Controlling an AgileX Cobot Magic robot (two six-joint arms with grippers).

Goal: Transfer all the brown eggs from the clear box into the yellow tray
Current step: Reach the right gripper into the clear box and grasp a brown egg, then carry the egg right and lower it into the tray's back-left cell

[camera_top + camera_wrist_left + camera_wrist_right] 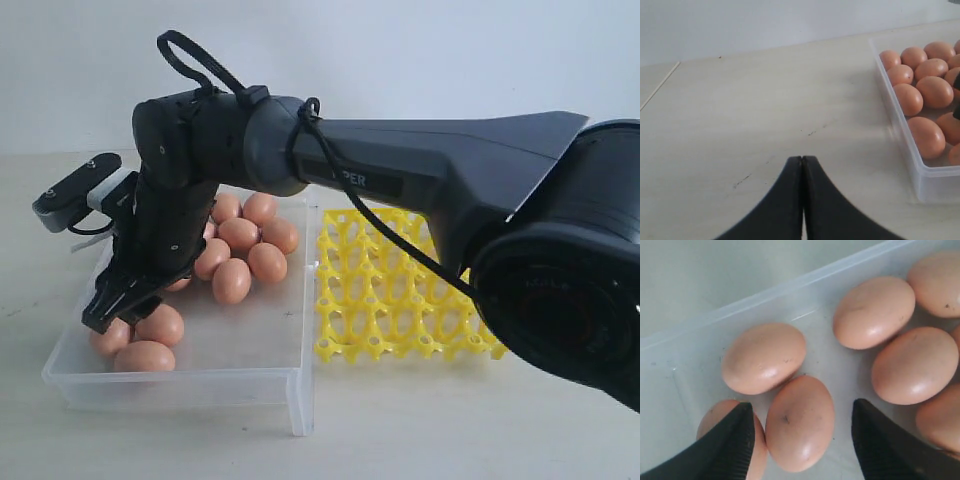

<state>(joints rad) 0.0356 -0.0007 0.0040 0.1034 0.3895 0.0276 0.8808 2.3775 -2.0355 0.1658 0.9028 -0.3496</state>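
Several brown eggs [240,233] lie in the clear box [200,385]; the yellow tray [400,300] beside it shows no egg in the cells that I can see. My right gripper [110,305] reaches across into the box's near left corner. In the right wrist view the right gripper [802,407] is open, its fingers [735,440] apart on either side of one egg [800,422] without gripping it. My left gripper [802,159] is shut and empty over bare table beside the clear box [935,182], with eggs [935,91] in it.
The right arm [420,170] spans the scene above the tray and box and hides part of both. A clasp tab [300,400] sticks out at the box's front corner. The pale table [740,110] stretches away from the box on the left gripper's side.
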